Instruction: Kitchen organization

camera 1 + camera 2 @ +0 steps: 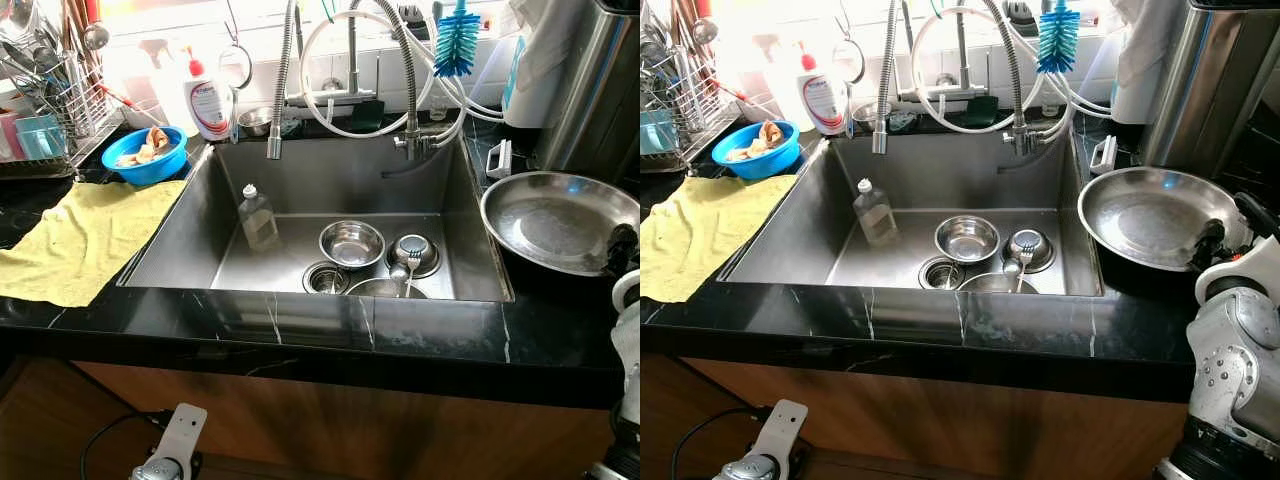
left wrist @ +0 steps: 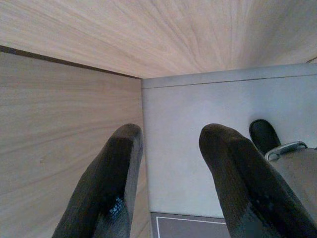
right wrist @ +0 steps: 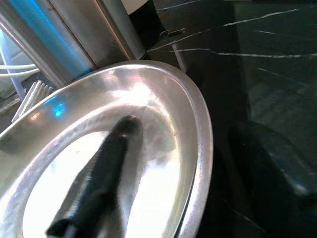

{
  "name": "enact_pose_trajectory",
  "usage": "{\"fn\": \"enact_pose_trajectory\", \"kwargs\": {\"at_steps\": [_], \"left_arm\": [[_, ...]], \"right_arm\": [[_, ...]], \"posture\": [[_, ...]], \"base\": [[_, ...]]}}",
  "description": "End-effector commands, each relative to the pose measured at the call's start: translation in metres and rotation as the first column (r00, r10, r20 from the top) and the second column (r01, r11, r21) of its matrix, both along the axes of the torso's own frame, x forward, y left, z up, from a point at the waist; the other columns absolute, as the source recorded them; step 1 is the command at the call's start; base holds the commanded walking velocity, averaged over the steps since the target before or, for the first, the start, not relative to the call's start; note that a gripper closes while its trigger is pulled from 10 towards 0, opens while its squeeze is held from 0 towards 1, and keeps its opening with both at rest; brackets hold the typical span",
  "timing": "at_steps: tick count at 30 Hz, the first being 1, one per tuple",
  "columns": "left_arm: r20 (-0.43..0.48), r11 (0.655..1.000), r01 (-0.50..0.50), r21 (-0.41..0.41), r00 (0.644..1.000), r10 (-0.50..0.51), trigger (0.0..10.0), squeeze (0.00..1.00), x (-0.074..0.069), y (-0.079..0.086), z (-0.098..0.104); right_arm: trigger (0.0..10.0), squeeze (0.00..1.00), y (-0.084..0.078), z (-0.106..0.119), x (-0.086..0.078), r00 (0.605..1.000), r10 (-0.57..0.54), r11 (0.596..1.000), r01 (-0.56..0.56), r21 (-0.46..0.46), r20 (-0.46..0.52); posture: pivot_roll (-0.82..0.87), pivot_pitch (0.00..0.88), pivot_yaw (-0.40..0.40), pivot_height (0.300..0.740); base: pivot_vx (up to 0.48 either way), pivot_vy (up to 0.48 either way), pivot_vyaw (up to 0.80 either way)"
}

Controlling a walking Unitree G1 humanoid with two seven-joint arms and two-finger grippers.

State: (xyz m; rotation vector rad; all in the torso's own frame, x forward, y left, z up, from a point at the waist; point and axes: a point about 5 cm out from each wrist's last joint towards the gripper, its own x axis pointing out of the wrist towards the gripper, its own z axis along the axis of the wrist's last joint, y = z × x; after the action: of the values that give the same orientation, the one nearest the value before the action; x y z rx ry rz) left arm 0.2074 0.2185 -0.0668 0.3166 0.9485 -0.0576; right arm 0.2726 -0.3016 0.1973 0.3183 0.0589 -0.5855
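I am looking down at a steel sink [image 1: 180,235] sunk in a black marble bench [image 1: 560,330]. A clear bottle [image 1: 258,218] is standing in the basin, with a small steel bowl [image 1: 351,243] beside it and a strainer cup [image 1: 412,250] with a fork [image 1: 411,268] leaning over it. My right pincer [image 3: 163,163] is straddling the near rim of the big steel platter [image 1: 1150,215] on the bench right of the sink: one finger is lying inside the dish, the other outside below the rim, and they are still wide open around the edge, not clamping it. My left pincer [image 2: 171,178] is hanging low by the wooden cabinet front, fingers parted and holding nothing. A yellow cloth [image 1: 80,235] and a blue bowl [image 1: 150,155] are sitting left of the sink.
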Motion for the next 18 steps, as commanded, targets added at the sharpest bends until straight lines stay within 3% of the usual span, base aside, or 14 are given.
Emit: {"fn": "enact_pose_trajectory", "kwargs": {"at_steps": [1,18], "left_arm": [[-0.022,1.0,0.001,0.01,1.0,-0.001,10.0,0.0,-0.005,0.0046,-0.0019],[-0.028,1.0,0.008,0.009,1.0,-0.008,10.0,0.0,-0.0046,0.0051,-0.0017]], "right_arm": [[0.0,0.0,0.0029,-0.004,0.003,1.0,0.014,0.999,-0.013,0.031,-0.011],[0.0,0.0,0.0105,-0.0011,0.0098,0.997,0.067,0.996,-0.068,0.053,0.024]], "posture": [[-0.19,0.0,0.115,0.74],[-0.19,0.0,0.116,0.74]], "base": [[0.0,0.0,0.0],[0.0,0.0,0.0]]}}
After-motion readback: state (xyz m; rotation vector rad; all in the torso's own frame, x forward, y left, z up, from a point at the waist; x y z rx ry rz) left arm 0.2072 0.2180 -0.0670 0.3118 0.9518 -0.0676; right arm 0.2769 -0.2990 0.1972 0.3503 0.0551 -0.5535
